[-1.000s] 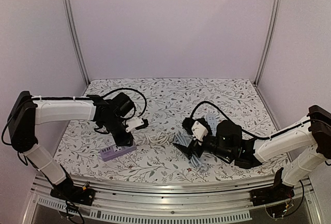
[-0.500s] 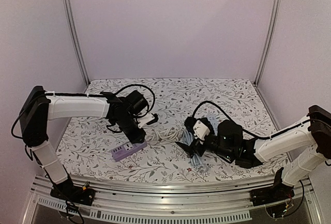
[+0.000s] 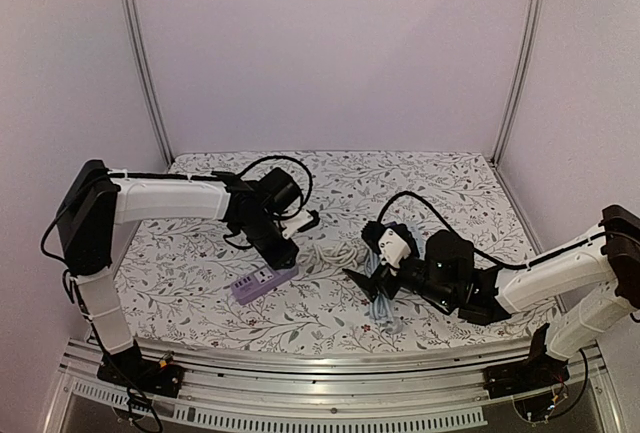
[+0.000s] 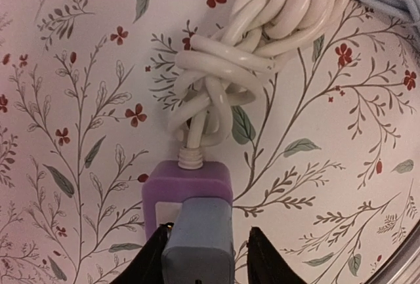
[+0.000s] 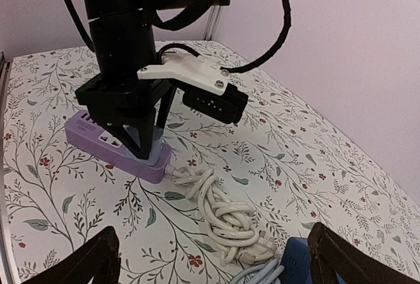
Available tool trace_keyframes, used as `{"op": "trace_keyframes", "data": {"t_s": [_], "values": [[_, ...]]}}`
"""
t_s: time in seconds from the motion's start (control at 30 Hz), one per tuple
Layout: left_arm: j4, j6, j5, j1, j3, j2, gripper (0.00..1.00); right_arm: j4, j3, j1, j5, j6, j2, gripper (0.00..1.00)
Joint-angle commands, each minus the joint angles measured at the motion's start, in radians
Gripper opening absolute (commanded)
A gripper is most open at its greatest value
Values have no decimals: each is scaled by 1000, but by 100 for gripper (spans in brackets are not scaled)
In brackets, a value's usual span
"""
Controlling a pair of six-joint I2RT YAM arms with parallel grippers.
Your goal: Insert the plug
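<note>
Purple power strip point(image 3: 264, 283) lies on the table point(image 3: 440, 183), the left fingers point(image 4: 147, 264) around the grey-blue plug on it; the right fingers point(image 5: 98, 258) are spread wide.

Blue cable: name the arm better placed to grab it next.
Right. The right fingers stand open beside the blue cable, so they likely need only a short reach. The left fingers are around the plug on the strip.

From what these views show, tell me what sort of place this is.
Probably a lab robot cell: plain panels framed by aluminium posts wall in a floral-clothed table, a metal rail runs along its near edge, and a purple power strip lies on it.
</note>
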Motion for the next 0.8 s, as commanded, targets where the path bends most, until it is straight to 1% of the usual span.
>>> {"op": "trace_keyframes", "data": {"t_s": [0.0, 0.03, 0.07, 0.1, 0.2, 0.4, 0.5, 0.57, 0.77], "values": [[53, 3, -5, -23, -19, -1, 54, 19, -12, -7, 22, 10, -21, 99], [53, 6, -7, -24, -21, -10, 73, 19, -12, -7, 21, 10, -21, 99], [51, 8, -7, -24, -24, -19, 95, 19, -12, -7, 21, 11, -22, 99], [53, 9, -7, -24, -28, -29, 99, 19, -12, -7, 20, 11, -24, 99], [56, 9, -39, -24, -41, -58, 100, 19, -13, -8, 16, 14, -29, 99], [38, 20, -38, -23, -50, -138, 99, 14, -12, -7, 10, 20, -38, 99], [30, 5, -60, -23, -47, -193, 99, 15, -11, -8, 21, 24, -38, 99], [28, -30, -84, -24, -40, -224, 99, 17, -9, -7, 34, 28, -38, 99], [67, -250, -105, -9, -53, -264, 100, 51, -5, -8, 111, 36, -21, 99]]}}
